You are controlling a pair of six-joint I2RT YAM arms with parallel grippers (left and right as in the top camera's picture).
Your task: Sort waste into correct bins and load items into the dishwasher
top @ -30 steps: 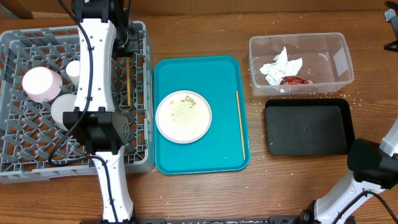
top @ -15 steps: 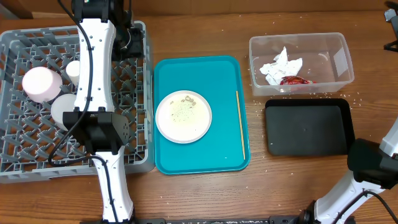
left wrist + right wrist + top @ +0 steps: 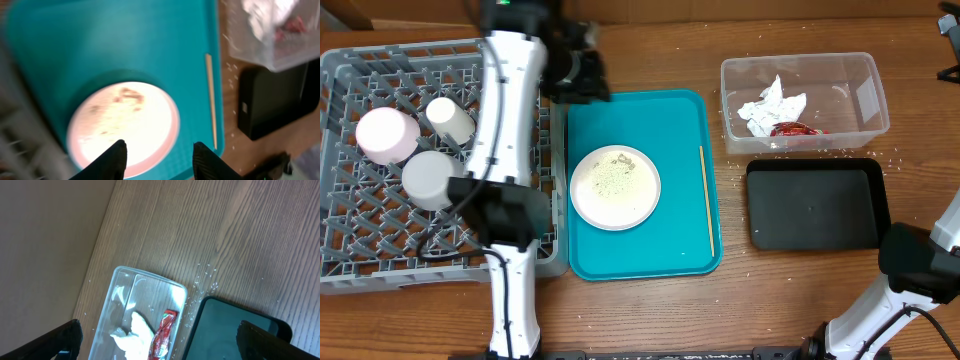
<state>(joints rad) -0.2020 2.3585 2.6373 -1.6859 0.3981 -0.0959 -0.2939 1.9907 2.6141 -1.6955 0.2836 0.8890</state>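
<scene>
While the left arm (image 3: 510,110) reaches across the top edge where the grey dish rack (image 3: 360,262) meets the teal tray (image 3: 640,130), the left gripper (image 3: 159,150) hangs empty, its fingers spread fairly wide, above the tray's back left corner, behind the white plate (image 3: 615,186). That plate sits on the left side of the teal tray, smeared with pale rice grains (image 3: 616,176), and a thin chopstick (image 3: 706,200) lies along the tray's right side. Three things stand in the rack's left half: a pale bowl (image 3: 387,135), a small white cup (image 3: 450,118) just beside it, and a second bowl (image 3: 430,178) below them. Over to the right, the clear tub (image 3: 800,58) holds the crumpled napkin (image 3: 770,105) and the red wrapper (image 3: 795,128) (they are touching, as far as I can see). The black tray (image 3: 815,205) just below it is bare, with loose grains (image 3: 207,275) scattered on the table (image 3: 670,310) between the two. The right gripper (image 3: 157,326) is spread very wide, holding nothing, high above the tub.
</scene>
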